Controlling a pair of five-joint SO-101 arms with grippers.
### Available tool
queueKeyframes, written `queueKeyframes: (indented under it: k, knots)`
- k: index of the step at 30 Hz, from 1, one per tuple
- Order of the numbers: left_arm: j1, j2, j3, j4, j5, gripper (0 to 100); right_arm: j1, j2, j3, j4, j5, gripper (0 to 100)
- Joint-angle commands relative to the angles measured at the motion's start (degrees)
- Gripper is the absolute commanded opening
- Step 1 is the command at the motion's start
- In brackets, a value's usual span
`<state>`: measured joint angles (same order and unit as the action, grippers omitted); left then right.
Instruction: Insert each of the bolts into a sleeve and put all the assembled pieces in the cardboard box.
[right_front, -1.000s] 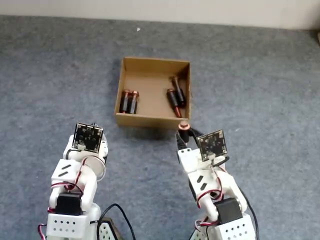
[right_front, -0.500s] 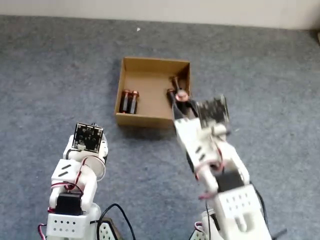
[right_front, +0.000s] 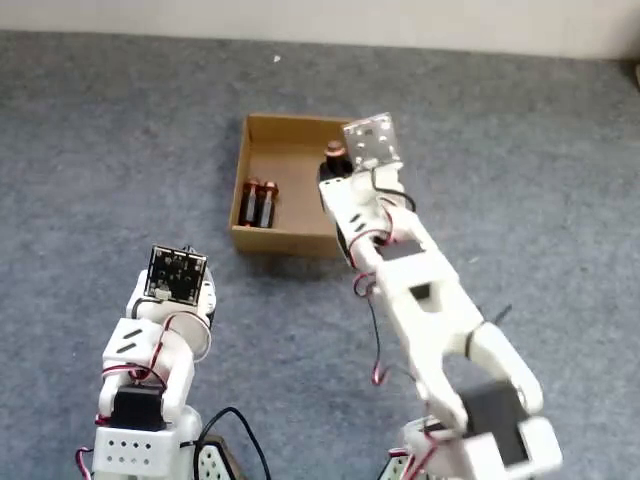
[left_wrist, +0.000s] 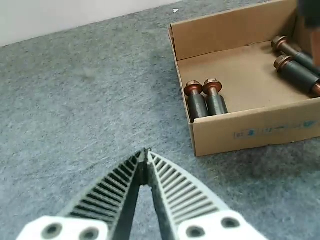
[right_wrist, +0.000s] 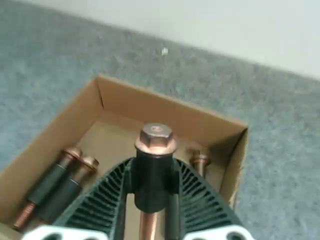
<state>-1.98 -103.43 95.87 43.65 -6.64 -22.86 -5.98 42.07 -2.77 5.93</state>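
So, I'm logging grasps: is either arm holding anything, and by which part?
The right jaws grip an assembled piece by its dark sleeve, bolt head free, over the cardboard box. The left jaws hold nothing.

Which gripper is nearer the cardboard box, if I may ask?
Right: the right gripper holds an assembled piece over the cardboard box; the left gripper is outside it, over carpet.

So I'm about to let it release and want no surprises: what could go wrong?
The right gripper holds a bolt by its sleeve only, upright over the box: tipped on release, the bolt might slide out. Dropped from there it could bounce or land on the pieces already inside.
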Motion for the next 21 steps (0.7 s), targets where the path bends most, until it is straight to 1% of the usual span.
queueKeyframes:
  k: [1,6,10,14,18,21]
  knots:
    - [-0.57,-0.22,1.27,-1.58,-0.62,1,-2.59,4.62,-7.08,-2.51,-0.62,1.5]
    - [-0.57,-0.22,1.27,-1.58,-0.62,1,-3.3,8.48,-8.22,-2.51,-0.62,11.5]
    - [-0.57,-0.22,1.27,-1.58,-0.62,1,-3.47,8.04,-8.4,-1.01,-0.44,12.4]
    - [-0.57,-0.22,1.27,-1.58,-0.62,1,-3.38,1.8,-8.04,8.84,-0.44,12.4]
    - [-0.57,-0.22,1.27,-1.58,-0.62,1,-3.38,-9.89,-7.78,20.7,-0.62,12.4]
    - [-0.57,-0.22,1.27,-1.58,-0.62,1,-3.03,-19.12,-3.91,29.76,-0.7,12.3]
